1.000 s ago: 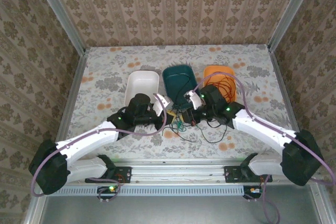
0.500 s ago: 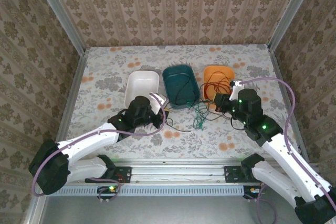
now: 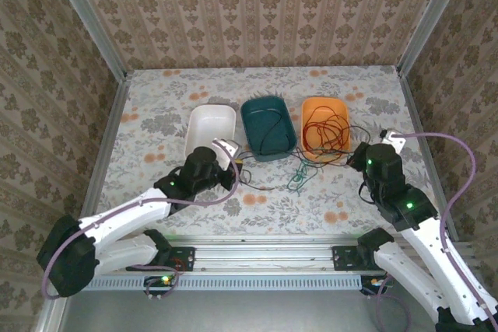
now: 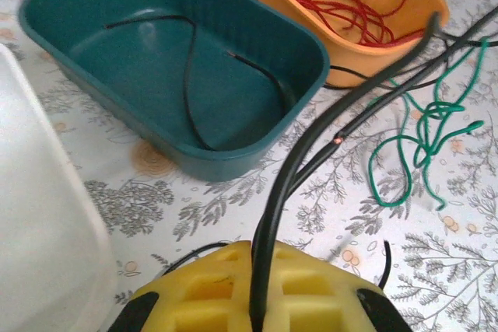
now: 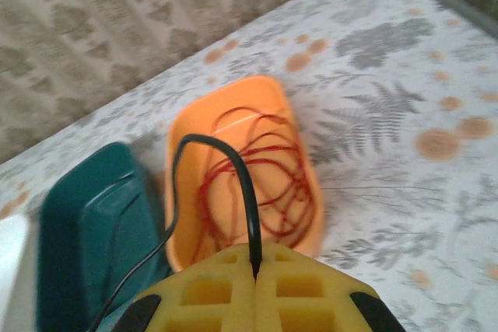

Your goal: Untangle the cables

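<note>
Left gripper [image 4: 261, 285] pinched tight on the black cable [image 4: 311, 145]. Right gripper [image 5: 255, 266] pinched on a black strand too, likely the same cable. The two are well apart, I judge to pull it taut and clear of the green cable [image 4: 424, 134], which is bunched on the bench [image 3: 156, 114] near the trays. Two black ends lie in the teal tray [image 4: 257, 33]. Red cable [image 5: 257, 176] coiled in the orange tray [image 5: 173, 192], looks sorted. Floral bench cover, patterned wallpaper [image 3: 257, 13], metal frame [image 3: 89, 21].
</note>
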Robot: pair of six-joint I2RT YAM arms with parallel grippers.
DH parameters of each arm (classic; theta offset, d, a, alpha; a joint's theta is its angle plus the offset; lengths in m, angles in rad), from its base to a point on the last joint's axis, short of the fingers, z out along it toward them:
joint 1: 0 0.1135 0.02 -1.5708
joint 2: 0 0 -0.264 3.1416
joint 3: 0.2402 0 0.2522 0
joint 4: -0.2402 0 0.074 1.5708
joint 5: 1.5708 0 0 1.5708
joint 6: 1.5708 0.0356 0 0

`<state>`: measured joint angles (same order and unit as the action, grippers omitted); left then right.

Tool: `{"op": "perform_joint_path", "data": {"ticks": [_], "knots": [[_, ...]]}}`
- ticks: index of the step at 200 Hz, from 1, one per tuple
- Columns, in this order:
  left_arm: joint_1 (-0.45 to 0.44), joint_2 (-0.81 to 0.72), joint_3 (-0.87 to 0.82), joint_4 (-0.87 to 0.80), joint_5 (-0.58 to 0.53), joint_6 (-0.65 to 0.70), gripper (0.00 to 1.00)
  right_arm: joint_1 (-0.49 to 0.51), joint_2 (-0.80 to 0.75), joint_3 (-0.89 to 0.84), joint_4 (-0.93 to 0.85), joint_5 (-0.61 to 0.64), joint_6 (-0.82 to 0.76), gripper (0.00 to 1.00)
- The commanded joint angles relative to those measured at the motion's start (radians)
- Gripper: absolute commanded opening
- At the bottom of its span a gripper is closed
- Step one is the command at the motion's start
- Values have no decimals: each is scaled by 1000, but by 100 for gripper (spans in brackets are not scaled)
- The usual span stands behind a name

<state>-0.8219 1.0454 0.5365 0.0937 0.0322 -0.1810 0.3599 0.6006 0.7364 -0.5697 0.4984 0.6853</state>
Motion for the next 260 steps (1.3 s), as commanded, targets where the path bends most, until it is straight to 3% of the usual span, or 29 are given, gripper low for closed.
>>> {"op": "perform_joint_path", "data": {"ticks": [1,51,96,133,179,204,232,237,248,260], "knots": [[20,-83,-32,0,-104,-20,0,-22,-15,41,-157,222,94,0],[58,-288,-70,8,-139,-28,0,-63,-15,38,-345,334,247,0],[104,-393,-38,-36,-187,-31,0,-154,-17,12,-430,329,309,0],[119,-374,0,-55,-84,-4,0,-235,-33,-23,-411,256,290,0],[118,-331,-5,-48,-117,2,0,-328,-72,-38,-288,114,178,0],[117,-268,25,-69,-16,18,0,-328,-96,-66,-129,-58,51,0],[95,-182,56,-46,139,15,0,-320,-39,-74,-168,-126,55,0],[86,-169,63,-38,156,17,0,-313,-35,-80,-175,-134,58,8],[64,-141,80,-34,181,26,0,-293,-43,-97,-163,-173,44,34],[43,-113,102,-38,195,40,0,-261,-80,-115,-130,-211,26,48]]}}
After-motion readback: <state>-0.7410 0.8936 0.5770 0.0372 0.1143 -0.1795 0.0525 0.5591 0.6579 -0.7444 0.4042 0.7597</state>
